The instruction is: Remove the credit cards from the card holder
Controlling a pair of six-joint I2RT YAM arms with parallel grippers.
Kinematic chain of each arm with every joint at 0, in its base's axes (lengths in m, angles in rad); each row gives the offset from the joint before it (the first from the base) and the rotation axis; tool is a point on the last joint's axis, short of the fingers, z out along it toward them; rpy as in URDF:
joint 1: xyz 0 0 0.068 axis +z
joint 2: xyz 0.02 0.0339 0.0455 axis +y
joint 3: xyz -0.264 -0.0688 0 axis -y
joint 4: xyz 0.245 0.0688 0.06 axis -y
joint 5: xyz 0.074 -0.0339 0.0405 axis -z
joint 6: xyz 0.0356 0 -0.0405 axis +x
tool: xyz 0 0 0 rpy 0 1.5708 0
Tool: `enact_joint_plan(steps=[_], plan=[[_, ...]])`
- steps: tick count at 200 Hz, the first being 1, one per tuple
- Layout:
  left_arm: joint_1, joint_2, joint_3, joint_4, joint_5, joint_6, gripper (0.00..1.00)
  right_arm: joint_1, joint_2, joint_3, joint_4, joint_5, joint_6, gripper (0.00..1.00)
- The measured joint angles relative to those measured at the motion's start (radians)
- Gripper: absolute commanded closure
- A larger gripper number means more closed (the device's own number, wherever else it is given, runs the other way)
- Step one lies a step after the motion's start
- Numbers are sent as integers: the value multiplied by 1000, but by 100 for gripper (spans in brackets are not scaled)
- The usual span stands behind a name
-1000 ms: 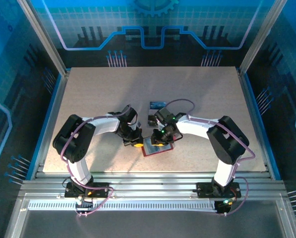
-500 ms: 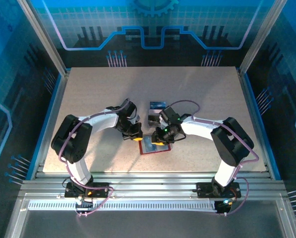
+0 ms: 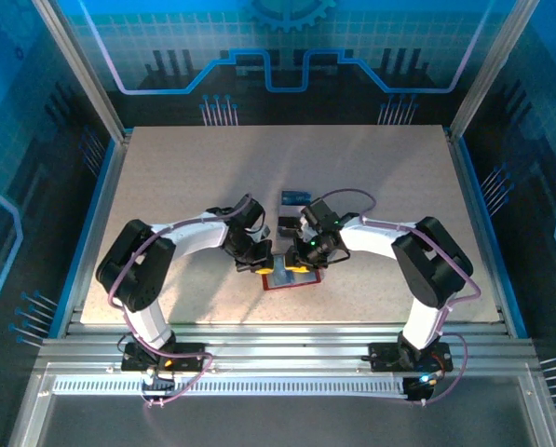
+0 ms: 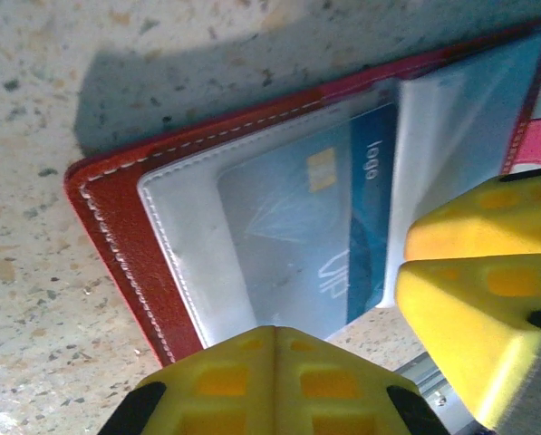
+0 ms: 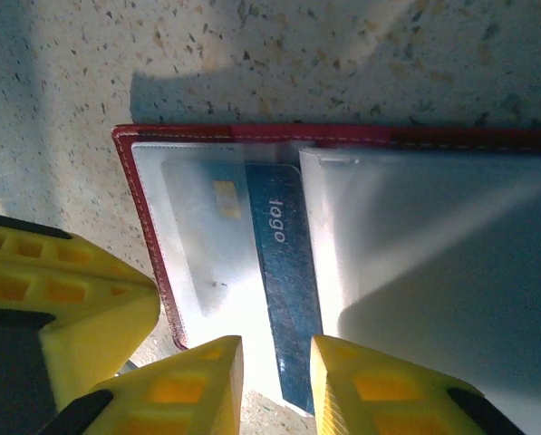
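The red card holder (image 3: pixel 288 283) lies open on the table between both arms. Its red stitched edge (image 4: pixel 107 208) frames a clear sleeve holding a blue card (image 4: pixel 342 227) printed "logo". My left gripper (image 4: pixel 275 337) is shut, its tip resting over the holder's near edge. My right gripper (image 5: pixel 277 358) is open, and the blue card (image 5: pixel 288 290) pokes out of the sleeve into the gap between its fingers. Another blue card (image 3: pixel 296 196) and a dark card (image 3: pixel 286 224) lie on the table just beyond the holder. No pale pinkish card is visible.
The yellow fingers (image 4: pixel 474 281) of the right gripper crowd the right side of the left wrist view, and the left gripper's fingers (image 5: pixel 66 299) sit close at the left of the right wrist view. Speckled tabletop (image 3: pixel 184 177) stretches all round, bounded by blue rails.
My left gripper has risen slightly over the card holder. The right gripper has shifted slightly over the holder, and the holder has moved a little to the left.
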Motion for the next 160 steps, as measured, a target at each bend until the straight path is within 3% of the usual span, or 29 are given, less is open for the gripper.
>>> enact_joint_plan(steps=[160], plan=[[0,35,-18,0,0,12,100,-8,29,-24,54,-43,-30,74]])
